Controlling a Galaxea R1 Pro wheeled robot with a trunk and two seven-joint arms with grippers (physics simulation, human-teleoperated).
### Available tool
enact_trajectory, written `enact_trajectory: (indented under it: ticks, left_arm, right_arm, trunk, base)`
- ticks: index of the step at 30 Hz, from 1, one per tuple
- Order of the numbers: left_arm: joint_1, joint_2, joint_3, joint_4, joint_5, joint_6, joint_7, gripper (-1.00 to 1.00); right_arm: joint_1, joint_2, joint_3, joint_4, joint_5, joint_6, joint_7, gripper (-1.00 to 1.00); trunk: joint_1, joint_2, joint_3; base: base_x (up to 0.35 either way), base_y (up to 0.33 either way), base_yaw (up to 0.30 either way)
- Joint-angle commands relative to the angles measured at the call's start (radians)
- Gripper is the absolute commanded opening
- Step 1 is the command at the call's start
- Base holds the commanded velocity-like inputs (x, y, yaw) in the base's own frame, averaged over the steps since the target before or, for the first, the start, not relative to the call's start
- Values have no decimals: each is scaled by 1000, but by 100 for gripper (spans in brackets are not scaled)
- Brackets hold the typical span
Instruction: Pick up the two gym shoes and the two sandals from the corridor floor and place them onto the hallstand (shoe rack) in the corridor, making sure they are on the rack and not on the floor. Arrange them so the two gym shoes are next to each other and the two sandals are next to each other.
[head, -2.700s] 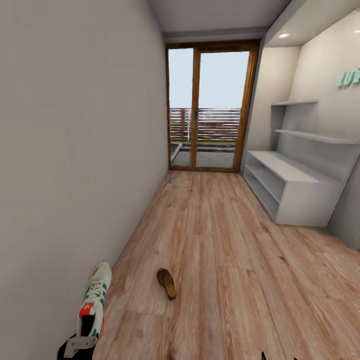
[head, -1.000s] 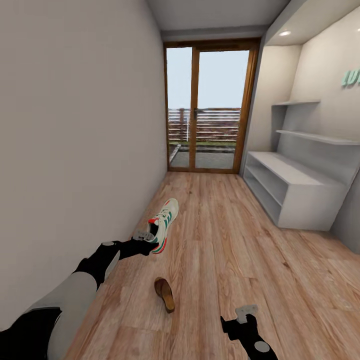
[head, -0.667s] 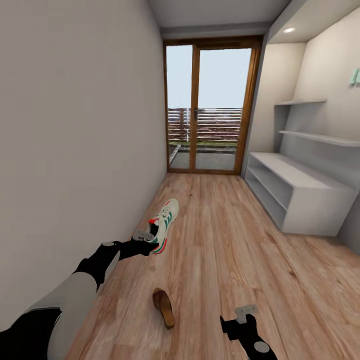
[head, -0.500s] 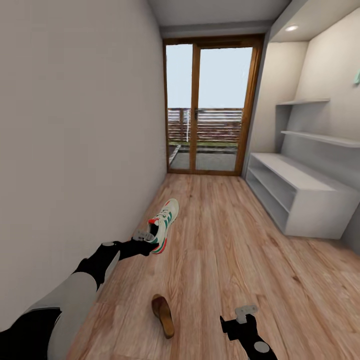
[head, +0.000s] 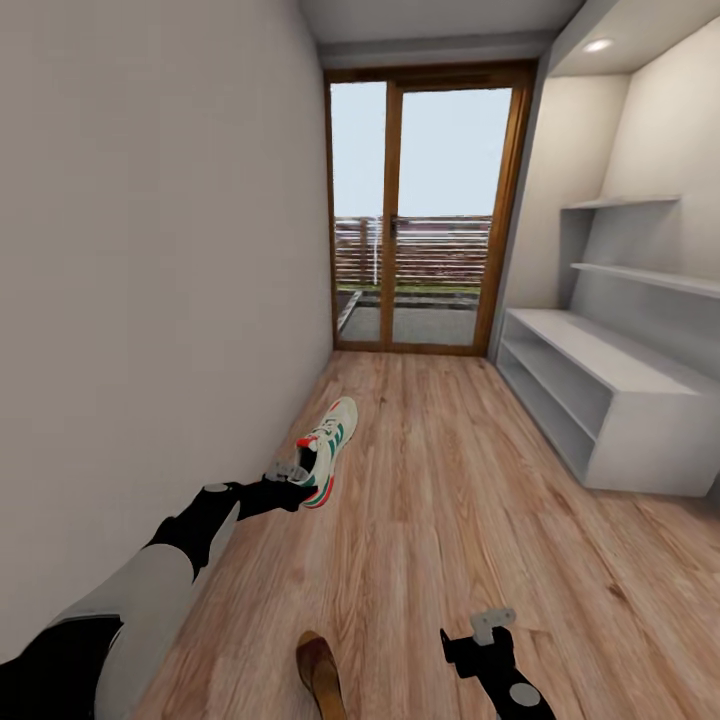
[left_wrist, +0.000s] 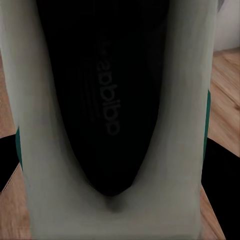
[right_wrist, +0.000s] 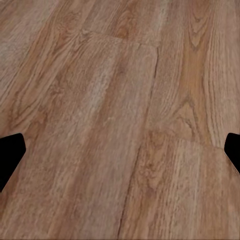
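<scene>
My left gripper (head: 292, 475) is shut on the heel of a white gym shoe (head: 328, 448) with green stripes, held above the corridor floor (head: 450, 480) near the left wall. In the left wrist view the shoe's dark insole (left_wrist: 112, 95) sits between the fingers. A brown sandal (head: 318, 672) lies on the floor at the bottom edge of the head view. My right gripper (head: 490, 630) hovers low to the sandal's right, open, with bare planks (right_wrist: 120, 125) between its fingertips. The grey hallstand (head: 610, 400) stands at the right wall.
A white wall (head: 150, 300) runs close along my left arm. A glass door with a wooden frame (head: 420, 215) closes the far end. Grey floating shelves (head: 650, 275) hang above the hallstand's bench.
The view has advanced down the corridor: the sandal has slid toward the bottom edge and the hallstand looks nearer. Both arms keep their pose, the shoe still held.
</scene>
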Motion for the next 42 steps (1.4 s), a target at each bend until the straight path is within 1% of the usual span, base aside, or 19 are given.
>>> enact_trajectory:
  ticks: [1, 11, 18, 22, 27, 35, 42]
  left_arm:
    - [-1, 0, 6, -2, -4, 8, -7, -100]
    - [-2, -1, 6, -2, -3, 8, -7, -100]
    - [-2, -1, 6, -2, -3, 8, -7, -100]
    - [-2, -1, 7, -2, -3, 8, -7, -100]
    - [-2, -2, 7, -2, -4, 8, -6, -100]
    - [-2, -2, 6, -2, -5, 9, -5, -100]
    - [-2, 1, 5, -2, -2, 8, -5, -100]
  right_arm:
    - [-1, 0, -2, 1, 10, -3, 0, 100]
    - [-1, 1, -1, 1, 10, -3, -1, 100]
    - [-1, 1, -2, 1, 10, -2, -2, 100]
    - [-1, 2, -1, 1, 9, -2, -3, 100]
    - [-1, 3, -1, 1, 9, -2, -3, 100]
    - [-1, 3, -1, 2, 9, -1, -5, 100]
    - [-1, 3, -4, 1, 9, -2, -6, 100]
  trunk:
    - [0, 0, -1]
    - [0, 0, -1]
    - [0, 0, -1]
    - [0, 0, -2]
    - [0, 0, -4]
    - [0, 0, -6]
    - [0, 0, -7]
  base:
    - [102, 0, 0]
    - [42, 0, 0]
    - [251, 0, 10]
    - [277, 0, 159]
    - [85, 0, 242]
    - [13, 0, 238]
    - [-100, 55, 45]
